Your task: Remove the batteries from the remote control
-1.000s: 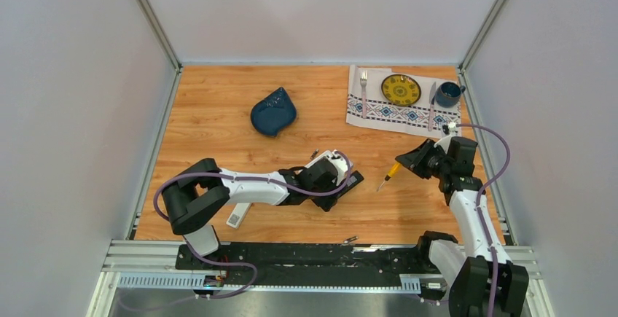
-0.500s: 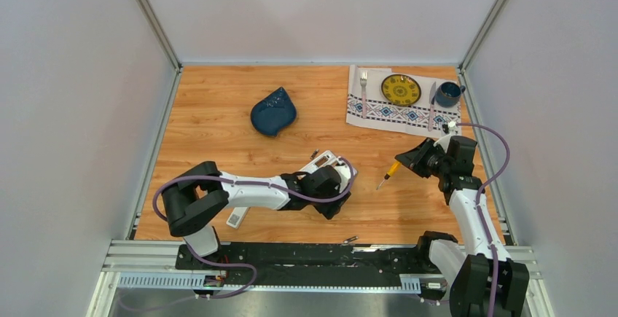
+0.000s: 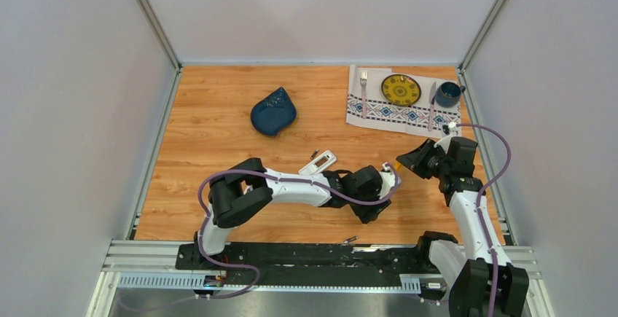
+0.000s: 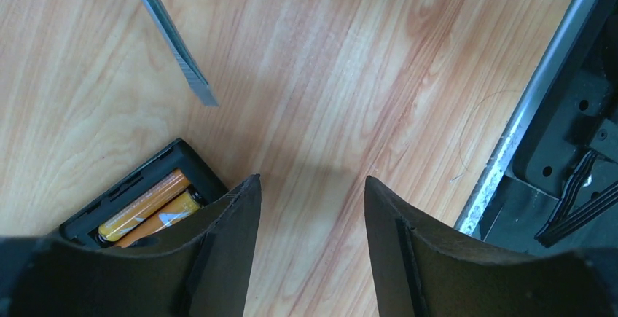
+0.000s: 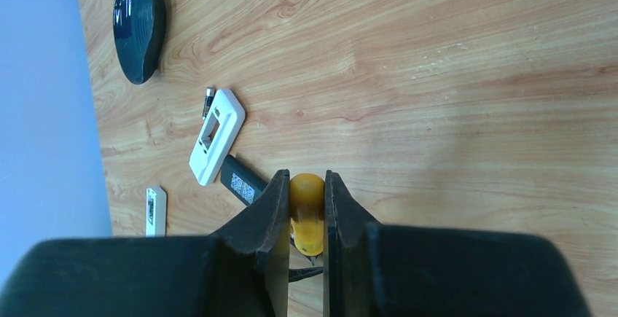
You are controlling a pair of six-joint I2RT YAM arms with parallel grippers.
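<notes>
Left wrist shows two orange batteries (image 4: 144, 203) in one remote (image 4: 162, 158).

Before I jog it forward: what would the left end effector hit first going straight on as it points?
Likely bare table: wood fills the gap of the left end effector. The remote, batteries inside, sits by one finger. Depth unclear.

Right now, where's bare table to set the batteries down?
Bare: the table stretch between the blue dish and the left wall, and the strip between that dish and the placemat. Crowded: the middle, where the white remote, black remote, left gripper and right gripper with its screwdriver bunch up.
</notes>
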